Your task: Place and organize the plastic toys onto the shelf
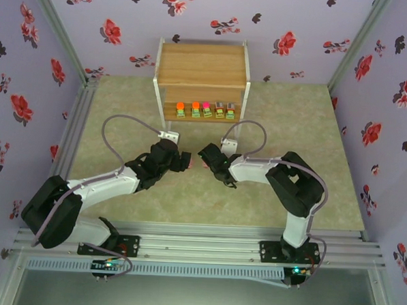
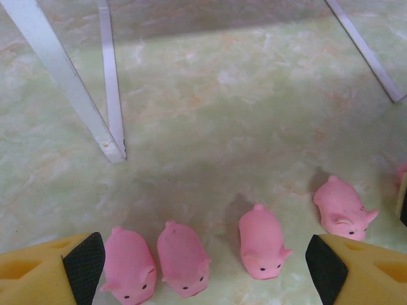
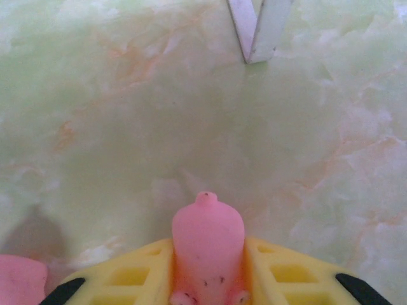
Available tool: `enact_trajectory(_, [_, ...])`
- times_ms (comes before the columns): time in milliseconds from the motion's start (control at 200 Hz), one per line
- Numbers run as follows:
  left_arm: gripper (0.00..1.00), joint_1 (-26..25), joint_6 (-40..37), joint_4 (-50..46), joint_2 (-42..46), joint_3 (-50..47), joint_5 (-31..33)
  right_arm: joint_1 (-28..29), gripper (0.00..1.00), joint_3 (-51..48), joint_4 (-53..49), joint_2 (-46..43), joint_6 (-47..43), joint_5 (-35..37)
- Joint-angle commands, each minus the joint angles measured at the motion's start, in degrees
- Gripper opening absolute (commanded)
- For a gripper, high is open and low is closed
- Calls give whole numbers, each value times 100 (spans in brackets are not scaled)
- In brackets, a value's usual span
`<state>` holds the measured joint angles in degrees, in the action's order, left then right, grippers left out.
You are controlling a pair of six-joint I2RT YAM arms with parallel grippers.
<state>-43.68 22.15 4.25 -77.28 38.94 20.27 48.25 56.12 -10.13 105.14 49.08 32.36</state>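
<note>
Marbled table point(image 2: 254, 127), pink pigs point(image 2: 262, 241), shelf point(image 1: 203, 63)

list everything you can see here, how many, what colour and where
shelf: 1, light wood with white legs, far centre of the table
blocky toys: 5, green bases topped orange, orange, magenta, grey, grey, in a row on the shelf's lower tier
pigs on the table: 4, pink, loose row in front of the shelf
held pig: 1, pink, in the right gripper
table: 1, pale green marbled
walls: purple with red and black flowers, on three sides
left gripper: 1, yellow fingers with black pads, open over the pigs on the table
right gripper: 1, yellow, shut on the held pig
arms: 2, black and white, bases on the near rail
</note>
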Motion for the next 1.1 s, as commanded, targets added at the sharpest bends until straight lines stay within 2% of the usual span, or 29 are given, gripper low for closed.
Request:
enact_trajectory(0, [86,52,61,-47,63,104,-52,-36,0,-116,20,-265,-138,46])
enact_trajectory(300, [86,53,49,-45,72,111,-54,43,0,-383,-183,-867,-227,104])
enact_trajectory(680, [87,53,49,-45,77,105,-72,322,0,-262,-1189,-2117,-473,399])
enact_trajectory(1095, [86,53,52,-21,-77,158,-128,537,0,889,-2396,-3369,-1173,752])
